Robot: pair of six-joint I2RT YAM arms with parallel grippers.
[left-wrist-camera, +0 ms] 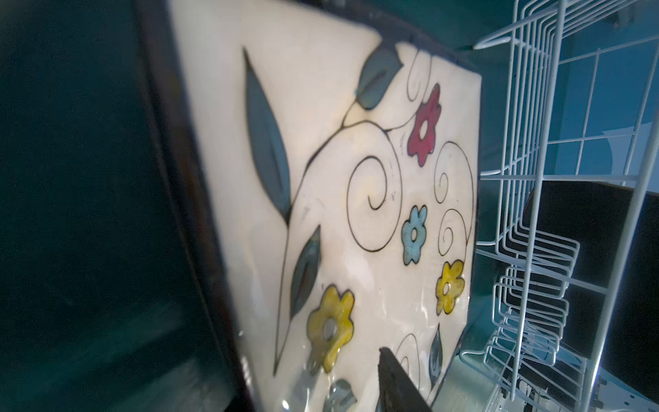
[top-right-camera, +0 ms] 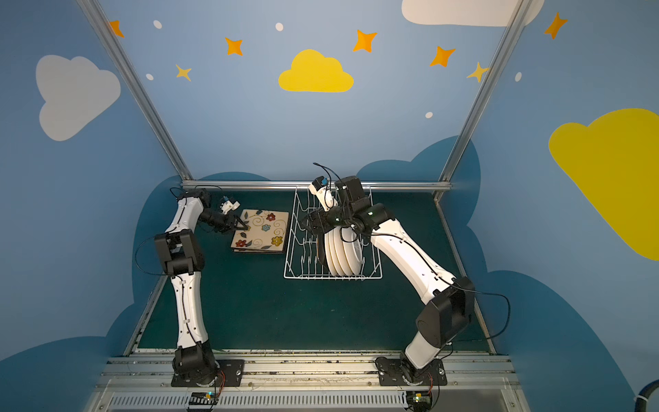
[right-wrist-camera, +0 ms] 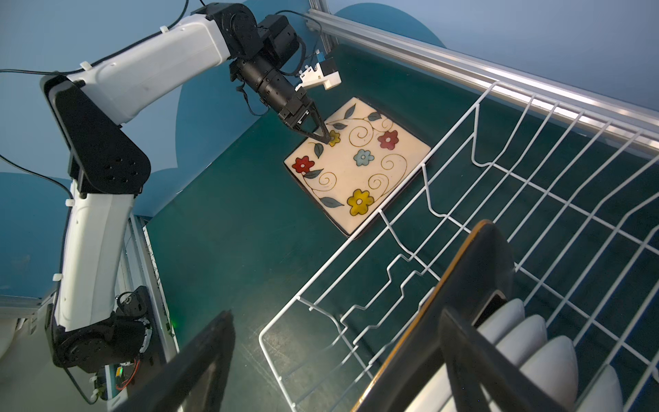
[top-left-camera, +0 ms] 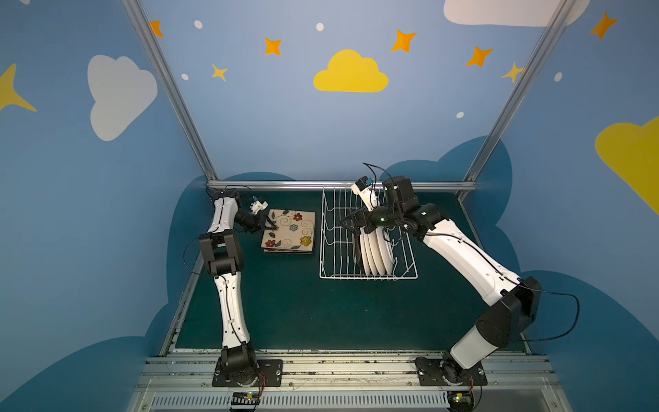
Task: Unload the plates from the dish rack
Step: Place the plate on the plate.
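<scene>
A cream flowered plate [top-left-camera: 289, 230] lies face up on a low stack of square plates left of the dish rack [top-left-camera: 367, 277]. My left gripper [top-left-camera: 274, 227] is at the middle of that plate's left edge. One of its fingers [left-wrist-camera: 396, 385] is over the flowered face [left-wrist-camera: 338, 178], and the other is hidden. In the rack a dark square plate [top-left-camera: 356, 249] stands on edge next to several round white plates [top-left-camera: 376, 253]. My right gripper [right-wrist-camera: 335, 314] is open wide over the dark plate's rim [right-wrist-camera: 474, 271]. One finger [right-wrist-camera: 460, 356] is between it and the white plates [right-wrist-camera: 527, 342].
The rack's far slots [top-right-camera: 310, 207] hold nothing. An aluminium rail [top-left-camera: 342, 184] and the blue wall run close behind the rack and the stack. Green mat [top-left-camera: 321, 314] stretches in front towards the arm bases.
</scene>
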